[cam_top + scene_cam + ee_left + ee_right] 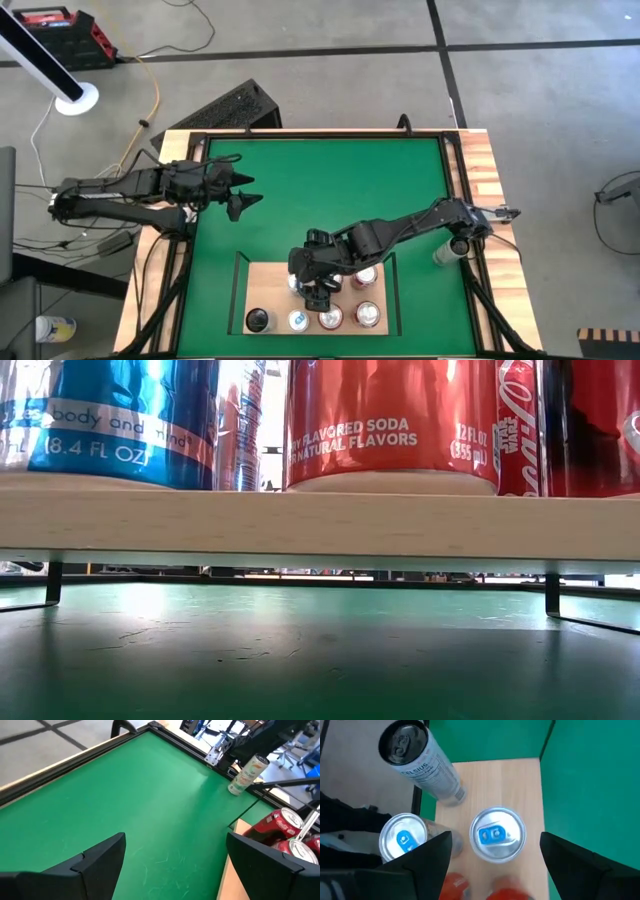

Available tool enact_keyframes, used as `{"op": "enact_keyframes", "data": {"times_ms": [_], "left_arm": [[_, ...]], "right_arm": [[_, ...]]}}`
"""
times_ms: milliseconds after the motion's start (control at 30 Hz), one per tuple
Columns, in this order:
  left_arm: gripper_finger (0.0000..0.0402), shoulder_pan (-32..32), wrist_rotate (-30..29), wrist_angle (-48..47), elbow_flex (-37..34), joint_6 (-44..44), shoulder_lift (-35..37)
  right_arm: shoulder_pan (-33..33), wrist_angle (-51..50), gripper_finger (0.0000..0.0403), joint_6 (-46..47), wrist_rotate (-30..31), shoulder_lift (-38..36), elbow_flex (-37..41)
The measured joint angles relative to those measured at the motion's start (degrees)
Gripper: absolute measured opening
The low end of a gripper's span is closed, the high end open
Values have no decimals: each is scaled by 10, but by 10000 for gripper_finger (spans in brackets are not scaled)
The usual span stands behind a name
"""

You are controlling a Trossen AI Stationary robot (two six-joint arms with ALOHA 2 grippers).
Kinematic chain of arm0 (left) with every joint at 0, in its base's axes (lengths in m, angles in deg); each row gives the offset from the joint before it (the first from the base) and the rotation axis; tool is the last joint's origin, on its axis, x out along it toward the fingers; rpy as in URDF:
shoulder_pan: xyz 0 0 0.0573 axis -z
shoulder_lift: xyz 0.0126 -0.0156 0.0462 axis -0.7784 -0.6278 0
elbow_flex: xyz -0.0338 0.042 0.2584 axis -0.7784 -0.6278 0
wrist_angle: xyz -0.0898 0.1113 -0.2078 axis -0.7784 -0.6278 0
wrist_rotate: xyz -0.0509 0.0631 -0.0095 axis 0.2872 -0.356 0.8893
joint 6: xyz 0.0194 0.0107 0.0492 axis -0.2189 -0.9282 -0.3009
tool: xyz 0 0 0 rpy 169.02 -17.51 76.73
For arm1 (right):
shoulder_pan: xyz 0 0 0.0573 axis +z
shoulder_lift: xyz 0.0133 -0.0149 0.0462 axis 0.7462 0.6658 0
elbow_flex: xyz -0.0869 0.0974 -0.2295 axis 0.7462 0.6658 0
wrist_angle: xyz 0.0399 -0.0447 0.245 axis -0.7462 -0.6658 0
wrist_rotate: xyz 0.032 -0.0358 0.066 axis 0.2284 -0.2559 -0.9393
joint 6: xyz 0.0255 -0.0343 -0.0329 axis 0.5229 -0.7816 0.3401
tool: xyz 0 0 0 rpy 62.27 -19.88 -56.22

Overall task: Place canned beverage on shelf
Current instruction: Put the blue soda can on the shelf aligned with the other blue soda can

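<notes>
The right gripper (322,295) is held with fingers spread and nothing between them, directly over the shelf (272,285). Part of the can rows is covered by it in the high view, so the full count cannot be settled there; four cans are seen along the shelf's near edge and at least two red-topped ones (366,276) behind them. In the right wrist view, a silver can with a blue tab (498,833) lies just ahead between the fingers, a second blue-tabbed can (403,840) beside it, and a tall pale can lettered "CELSIUS" (420,762) farther off; two red tops near the fingers are blurred. In the low view only the can bottoms show: "(8.4 FL OZ)" is read on a blue can (110,420), "FLAVORED SODA", "NATURAL FLAVORS" and "12 FL OZ (355 mL)" on a red one (390,420).

The left gripper (243,190) is held apart over the green mat (330,190), fingers spread and empty. One more pale can (247,773) stands off the shelf, at the mat's edge far ahead of it; its label cannot be read.
</notes>
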Motion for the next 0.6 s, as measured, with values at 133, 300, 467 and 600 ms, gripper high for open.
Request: {"op": "enact_keyframes", "data": {"times_ms": [133, 300, 467, 600], "left_arm": [[329, 0, 5, 1, 0, -25, 0], [329, 0, 5, 2, 0, -43, 0], [329, 0, 5, 2, 0, -69, 0], [329, 0, 6, 2, 0, -91, 0]], "right_arm": [[-4, 11, 325, -20, 0, 0, 0], [-7, 7, 325, -18, -3, 0, 7], [-7, 11, 325, -75, -2, 0, 6], [-9, 14, 325, -80, -2, 1, 6]]}}
